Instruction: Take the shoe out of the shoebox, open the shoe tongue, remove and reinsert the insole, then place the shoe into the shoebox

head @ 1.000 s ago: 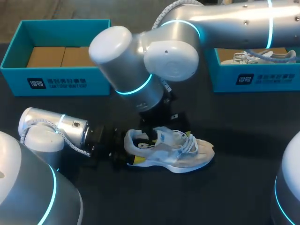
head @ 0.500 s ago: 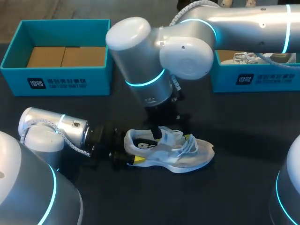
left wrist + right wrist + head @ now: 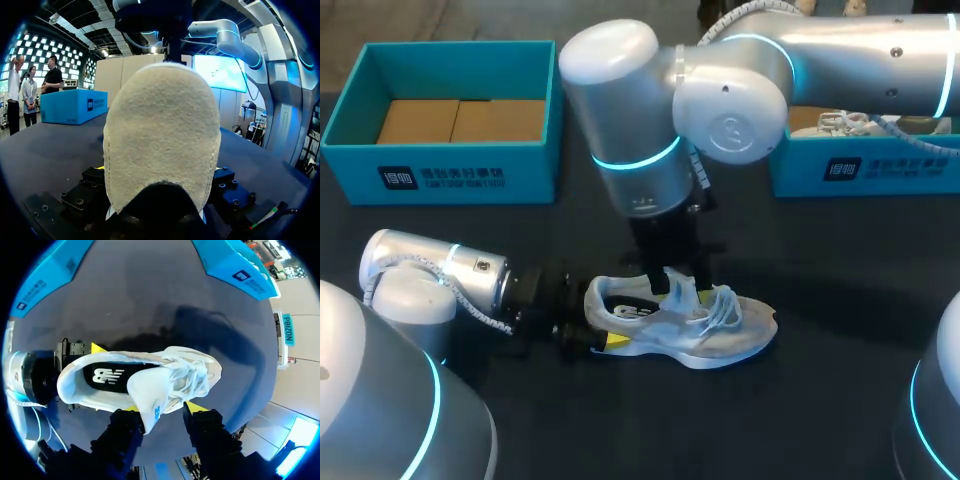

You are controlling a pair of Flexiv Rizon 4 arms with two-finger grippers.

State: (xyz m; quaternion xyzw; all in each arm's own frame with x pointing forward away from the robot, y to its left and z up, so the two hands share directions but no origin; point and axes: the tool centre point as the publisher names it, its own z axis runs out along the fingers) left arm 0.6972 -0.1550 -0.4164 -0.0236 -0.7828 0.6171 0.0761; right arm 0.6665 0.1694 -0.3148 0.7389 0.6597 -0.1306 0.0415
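A white and grey shoe lies on its sole on the dark table, toe to the right. My left gripper is shut on its heel, a yellow fingertip on the far side and one on the near side. The heel fills the left wrist view above that gripper. My right gripper comes down from above onto the shoe's mouth. The raised tongue stands between its fingers, with a gap left on one side, so the right gripper is open. The black insole shows inside.
A blue shoebox with brown cardboard inside stands at the back left. A second blue box at the back right holds another white shoe. My right arm's big elbow hangs over the table's middle.
My right arm has shifted to the right and its gripper is now at the tongue, its fingers narrowing around it. The tongue now stands up. Shoe and left gripper have stayed put.
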